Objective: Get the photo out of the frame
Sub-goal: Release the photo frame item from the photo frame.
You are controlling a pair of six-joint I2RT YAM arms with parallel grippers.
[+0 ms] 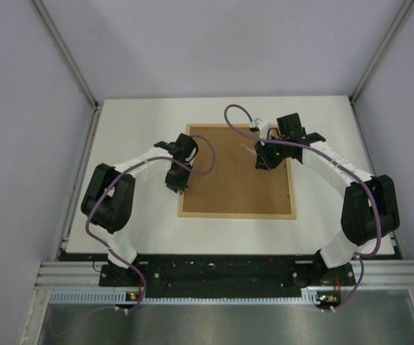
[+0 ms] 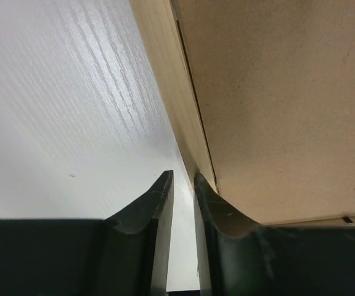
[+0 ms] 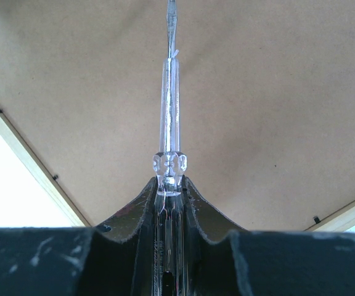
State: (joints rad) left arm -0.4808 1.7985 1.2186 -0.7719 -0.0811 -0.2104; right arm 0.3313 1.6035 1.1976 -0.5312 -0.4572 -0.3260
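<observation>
The frame (image 1: 236, 214) lies face down on the white table, brown fibreboard back (image 1: 236, 172) up, so the photo is hidden. My left gripper (image 1: 177, 188) is at the frame's left edge. In the left wrist view its jaws (image 2: 183, 176) stand a narrow gap apart with only white table between them, the right finger against the light-wood rim (image 2: 171, 86). My right gripper (image 1: 262, 164) hovers over the back's upper right part, shut on a clear-handled screwdriver (image 3: 170, 111). The screwdriver's blade points away over the fibreboard (image 3: 276, 92).
Small black clips (image 3: 316, 219) sit along the inner edge of the frame's rim. Grey walls close off the table on three sides. White table (image 2: 54, 111) lies to the left of the frame.
</observation>
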